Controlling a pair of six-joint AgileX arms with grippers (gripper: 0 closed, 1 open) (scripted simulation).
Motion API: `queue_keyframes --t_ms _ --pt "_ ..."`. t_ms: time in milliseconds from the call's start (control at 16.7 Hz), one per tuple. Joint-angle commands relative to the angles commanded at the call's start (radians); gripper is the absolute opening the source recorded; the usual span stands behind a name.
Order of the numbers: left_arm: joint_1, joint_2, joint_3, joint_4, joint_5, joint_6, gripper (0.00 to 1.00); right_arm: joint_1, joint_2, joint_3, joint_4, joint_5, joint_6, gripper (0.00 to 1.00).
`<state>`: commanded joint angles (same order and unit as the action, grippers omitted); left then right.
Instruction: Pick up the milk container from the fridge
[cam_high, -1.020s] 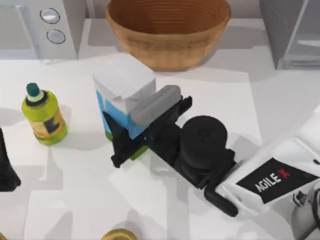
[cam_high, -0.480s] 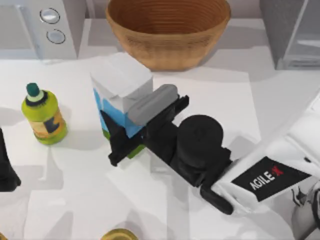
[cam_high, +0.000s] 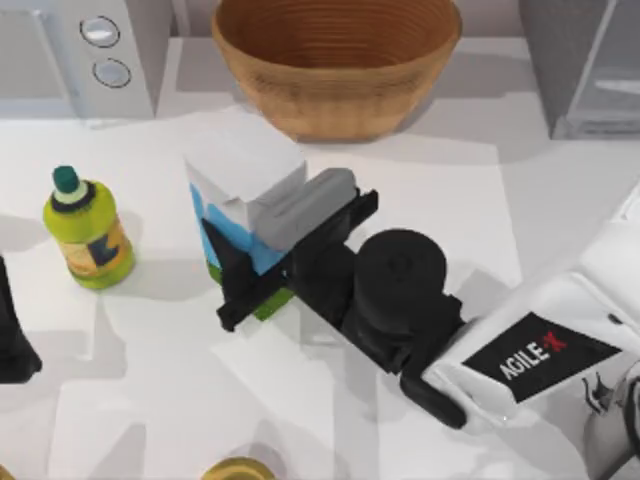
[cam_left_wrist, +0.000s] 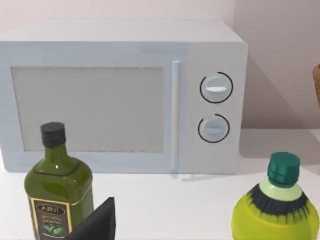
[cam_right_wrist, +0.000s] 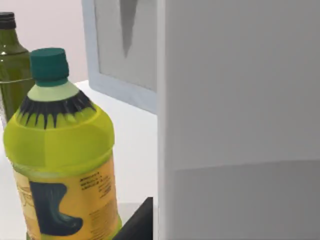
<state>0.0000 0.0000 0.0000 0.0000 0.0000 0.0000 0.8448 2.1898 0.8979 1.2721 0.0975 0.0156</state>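
Observation:
The milk container (cam_high: 243, 165), a white gable-top carton with blue sides and a green base, stands upright mid-table, in front of the bowl. My right gripper (cam_high: 265, 255) is shut on it, with a black finger (cam_high: 240, 305) along its near side. Whether its base touches the table I cannot tell. In the right wrist view its white wall (cam_right_wrist: 240, 120) is very close. The fridge (cam_high: 590, 70), a grey box with a pale glassy panel, stands at the back right, far from the carton. My left gripper (cam_high: 12, 345) rests at the table's left edge.
A wicker bowl (cam_high: 335, 60) sits at the back centre. A microwave (cam_high: 80, 50) with two knobs is at the back left. A yellow-green bottle (cam_high: 88, 235) stands left of the carton, and a dark olive bottle (cam_left_wrist: 57, 195) is near the left arm. A yellowish object (cam_high: 238, 470) lies at the front edge.
The right gripper and the carton have shifted slightly to the left over the last second. The left arm has not moved.

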Motion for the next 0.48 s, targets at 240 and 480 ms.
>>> queue_keyframes --t_ms 240,480 --pt "0.000 0.000 0.000 0.000 0.000 0.000 1.00 0.000 0.000 0.000 0.000 0.000 0.000 1.00" --pt "0.000 0.000 0.000 0.000 0.000 0.000 1.00 0.000 0.000 0.000 0.000 0.000 0.000 1.00"
